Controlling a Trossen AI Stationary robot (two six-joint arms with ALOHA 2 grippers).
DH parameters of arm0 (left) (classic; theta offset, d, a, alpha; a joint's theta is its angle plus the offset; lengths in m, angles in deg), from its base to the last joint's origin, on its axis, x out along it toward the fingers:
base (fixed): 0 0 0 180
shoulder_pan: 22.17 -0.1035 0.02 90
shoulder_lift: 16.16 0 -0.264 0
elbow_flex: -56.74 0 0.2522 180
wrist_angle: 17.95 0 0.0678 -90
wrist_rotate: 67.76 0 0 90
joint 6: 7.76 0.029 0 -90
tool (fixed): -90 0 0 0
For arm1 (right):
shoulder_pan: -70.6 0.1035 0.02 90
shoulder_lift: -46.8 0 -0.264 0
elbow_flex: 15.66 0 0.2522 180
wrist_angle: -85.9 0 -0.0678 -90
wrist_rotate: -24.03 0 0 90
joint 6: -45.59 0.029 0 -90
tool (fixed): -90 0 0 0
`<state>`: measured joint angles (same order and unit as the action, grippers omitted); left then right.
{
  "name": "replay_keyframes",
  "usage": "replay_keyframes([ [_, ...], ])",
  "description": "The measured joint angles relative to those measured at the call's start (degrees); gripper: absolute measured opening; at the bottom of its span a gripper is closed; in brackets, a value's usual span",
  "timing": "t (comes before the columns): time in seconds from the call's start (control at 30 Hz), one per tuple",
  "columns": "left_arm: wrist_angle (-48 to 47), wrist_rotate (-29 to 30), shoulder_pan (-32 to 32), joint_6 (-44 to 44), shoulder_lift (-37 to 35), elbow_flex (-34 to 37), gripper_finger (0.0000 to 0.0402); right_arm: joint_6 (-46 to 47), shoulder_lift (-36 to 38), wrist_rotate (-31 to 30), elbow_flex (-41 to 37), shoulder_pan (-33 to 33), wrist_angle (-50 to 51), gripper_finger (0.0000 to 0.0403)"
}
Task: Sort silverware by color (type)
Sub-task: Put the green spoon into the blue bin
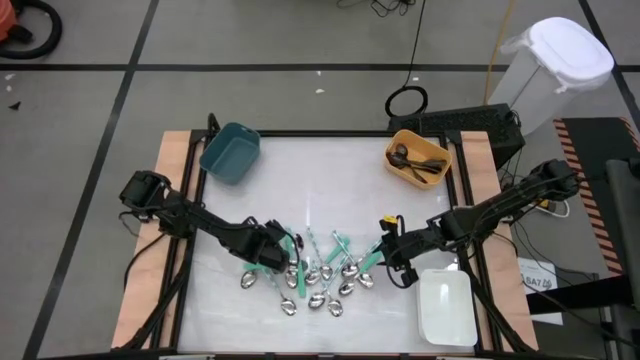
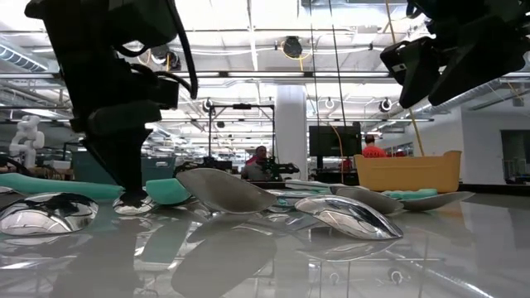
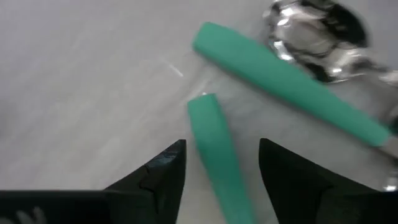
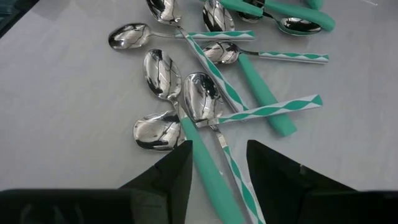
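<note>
1. Left arm is reaching in from its side toward the middle, left tool [image 1: 285, 252] sitting low with its fingers [image 3: 163, 171] spread apart.
2. Right arm is stretching in from the other side, right tool [image 1: 385, 252] hanging lower-center, fingers [image 4: 277, 168] apart too.

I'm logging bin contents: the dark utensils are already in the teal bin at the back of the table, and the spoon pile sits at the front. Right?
Not quite. The high view shows the dark utensils in the orange bin; the teal bin looks empty. The spoon pile does sit at the front.
</note>
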<state>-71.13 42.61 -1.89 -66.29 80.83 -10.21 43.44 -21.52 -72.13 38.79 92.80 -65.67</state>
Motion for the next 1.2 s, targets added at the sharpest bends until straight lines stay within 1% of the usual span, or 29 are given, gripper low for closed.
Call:
replay_keyframes([
  [0.13, 1.7, -0.8, -0.2, 1.6, 0.5, 0.0, 0.0146, -0.2, 0.0, 0.0, 0.0, 0.0, 0.0, 0.0148],
  [0.27, 1.2, -0.9, -0.5, 1.7, 2.1, -0.1, 0.0092, -0.2, 0.0, 0.0, 0.0, 0.0, -0.1, 0.0148],
  [0.37, 1.6, -0.7, -0.8, 2.3, 3.7, -0.3, 0.0072, -0.1, 0.0, 0.0, 0.0, 0.0, -0.1, 0.0148],
  [0.5, 2.1, 0.4, -0.7, 2.9, 3.9, -0.4, 0.0068, -0.1, 0.0, 0.0, 0.0, 0.0, -0.1, 0.0148],
  [0.6, 0.8, 1.6, -0.6, 3.3, 2.7, -1.5, 0.0065, 0.0, 0.0, 0.0, 0.0, 0.0, -0.1, 0.0148],
  [0.7, -1.5, 3.4, -0.4, 4.5, 1.4, -4.1, 0.0064, 0.0, 0.0, 0.0, 0.0, 0.0, -0.7, 0.0148],
  [0.8, -5.4, 6.5, -0.3, 6.4, -0.2, -7.8, 0.0064, 0.0, 0.0, 0.0, 0.0, 0.0, -2.9, 0.0148],
  [0.9, -9.1, 9.6, 0.2, 8.6, -0.4, -11.8, 0.0063, -0.6, 0.0, 0.0, -1.0, 0.0, -7.8, 0.0148],
  [1.07, -15.1, 17.5, 1.4, 12.5, -0.7, -20.1, 0.0063, -1.8, 0.0, 0.0, -3.9, 0.0, -16.2, 0.0148],
  [1.2, -15.1, 23.8, 2.7, 16.1, -0.7, -25.7, 0.0063, -1.7, 0.0, 0.0, -4.9, 0.0, -20.9, 0.0148],
])
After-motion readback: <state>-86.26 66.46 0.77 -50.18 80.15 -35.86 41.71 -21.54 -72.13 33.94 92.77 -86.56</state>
